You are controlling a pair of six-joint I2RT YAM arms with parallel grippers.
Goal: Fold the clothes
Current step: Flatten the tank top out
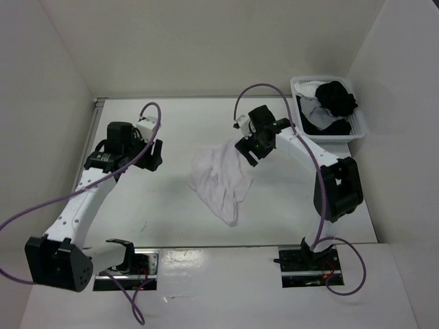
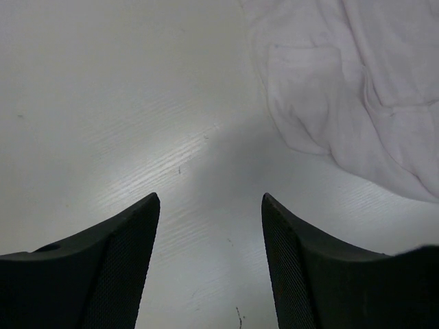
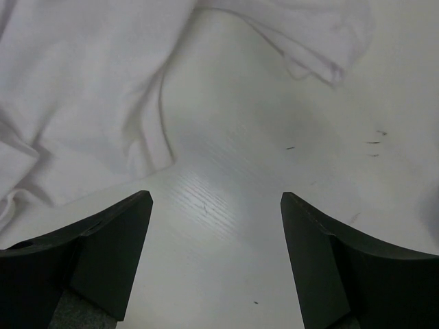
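One white surface (image 1: pixel 164 219) carries the clothes (image 1: pixel 219 179), a crumpled white garment near its middle, between the arms. A white basket (image 1: pixel 361 127) of laundry sits at the far right corner. The left arm (image 1: pixel 75 209) has its jaws apart over bare surface beside the garment. The right arm (image 1: pixel 302 147) has its jaws apart at the garment's edge.

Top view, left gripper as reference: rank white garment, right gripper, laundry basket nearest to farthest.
1. white garment: crumpled in the middle, just to the right of the left gripper.
2. right gripper: over the garment's far upper-right edge.
3. laundry basket: far right back corner, well beyond the right gripper.
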